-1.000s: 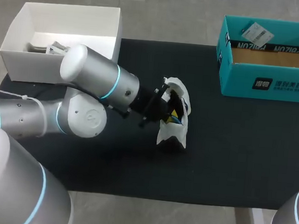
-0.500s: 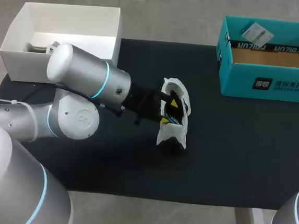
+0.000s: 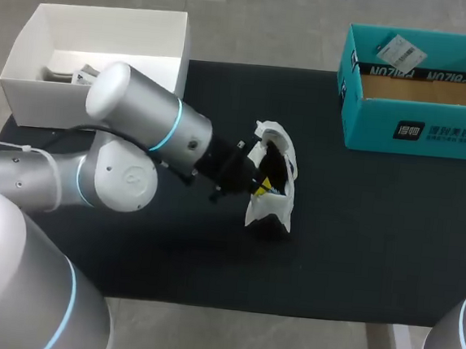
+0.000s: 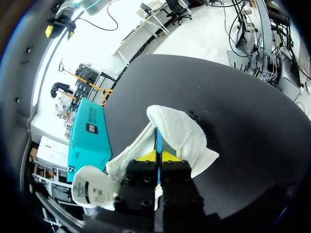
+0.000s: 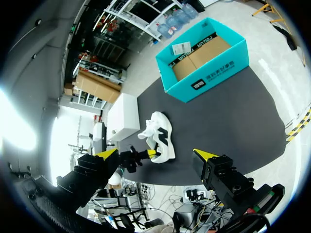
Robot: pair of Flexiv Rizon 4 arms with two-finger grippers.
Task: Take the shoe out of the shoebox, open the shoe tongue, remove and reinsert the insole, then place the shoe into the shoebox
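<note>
Left gripper (image 3: pixel 258 185) is deep in the mouth of the shoe (image 3: pixel 271 206), fingers pinched together on the insole (image 4: pixel 158 141), a thin blue strip seen edge-on from the wrist.

And here's the worry: nothing is pinning that shoe down! Right gripper (image 5: pixel 155 154) hangs well off to the side, up by the shoebox (image 3: pixel 416 129), jaws spread wide and holding nothing. So any pull on the insole looks likely to drag the whole shoe across the table (image 3: pixel 374 236) or roll it onto its side, because a light, soft shoe gives little resistance. The grip is only on a narrow edge, too; if the insole sticks to the footbed or catches under the tongue, it may slide out of the pinch, or fold and crease. One more risk: the fingers sit close against the collar, so a tilted pull could snag the fabric and lift the shoe with it.

Now the shoe itself. It's white, with a soft, crumpled upper and a dark interior, tongue thrown open and flopped away from the opening. It sits on the dark table near the middle, well apart from both the teal shoebox at the far right and the white box (image 3: pixel 35 104) at the far left. From the right wrist it reads as sitting on its sole.
</note>
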